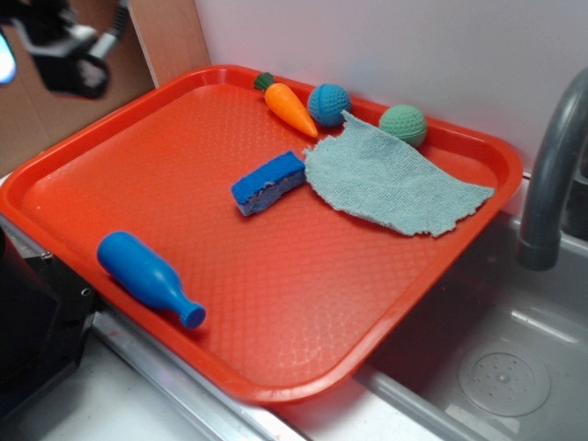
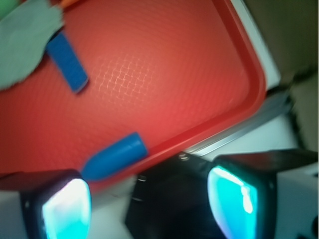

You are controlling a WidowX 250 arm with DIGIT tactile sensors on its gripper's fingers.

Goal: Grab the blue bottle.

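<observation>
Blue bottle (image 1: 145,275): smooth bright-blue plastic, fat rounded body tapering to narrow neck with flared lip. Lying on side, not upright. Rests on red tray (image 1: 303,303) at its near-left edge, just inside rim. In exterior view, base points up-left, neck and lip point down-right toward tray's front. In wrist view, bottle (image 2: 113,157) blurred, lying diagonally close against tray rim, flat base end toward upper right, narrow end partly hidden.

Kitchen: sink (image 1: 514,367), faucet (image 1: 551,175).
</observation>
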